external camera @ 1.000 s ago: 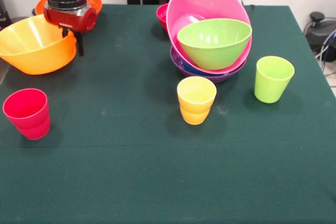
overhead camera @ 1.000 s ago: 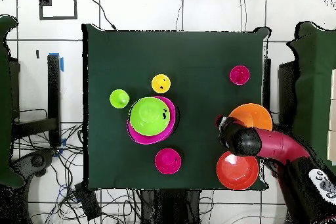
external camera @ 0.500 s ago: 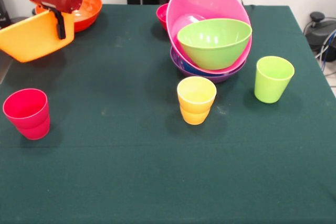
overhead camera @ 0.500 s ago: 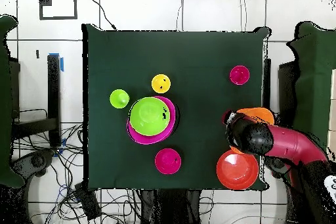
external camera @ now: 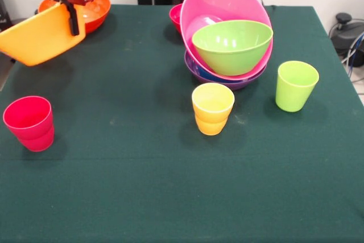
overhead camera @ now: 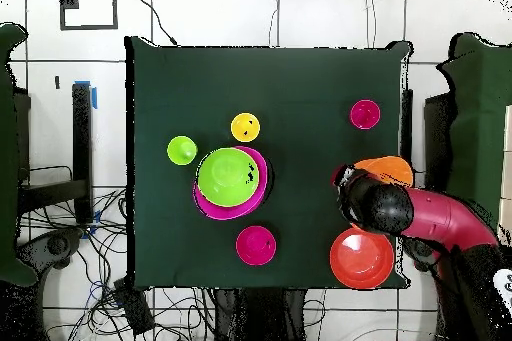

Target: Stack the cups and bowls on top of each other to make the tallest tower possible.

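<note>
Gripper (external camera: pixel 71 18) fingers clamped on light orange bowl (external camera: pixel 38 37) rim, bowl tilted, lifted clear of counter (external camera: pixel 142 197), beside red-orange bowl (external camera: pixel 94 7).

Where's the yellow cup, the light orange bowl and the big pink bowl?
yellow cup (external camera: pixel 212 108), front view, on its front wall.
light orange bowl (external camera: pixel 35 37), front view, on its tilted outer side.
pink bowl (external camera: pixel 219 3), front view, on its inner wall.
</note>
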Motion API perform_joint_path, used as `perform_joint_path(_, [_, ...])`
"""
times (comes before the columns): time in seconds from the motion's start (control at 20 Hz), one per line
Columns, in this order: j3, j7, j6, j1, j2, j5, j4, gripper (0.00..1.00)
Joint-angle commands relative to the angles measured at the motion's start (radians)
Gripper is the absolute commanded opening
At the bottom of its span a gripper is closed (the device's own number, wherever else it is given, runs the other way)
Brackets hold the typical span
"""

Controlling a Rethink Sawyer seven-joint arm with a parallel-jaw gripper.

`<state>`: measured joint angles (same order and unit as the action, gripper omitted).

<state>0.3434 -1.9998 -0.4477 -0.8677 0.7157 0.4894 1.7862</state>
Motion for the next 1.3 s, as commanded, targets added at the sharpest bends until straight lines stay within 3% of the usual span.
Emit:
perform_joint_path(0.05, [0.099,0.07,-0.186,0.068,0.075,-0.072,0.055,0.0])
perform_joint_path(0.6, [0.19,0.092,-0.293,0.056,0.186,-0.204,0.068,0.0])
perform_joint_path(1.3, [0.263,0.118,-0.41,0.045,0.285,-0.31,0.045,0.0])
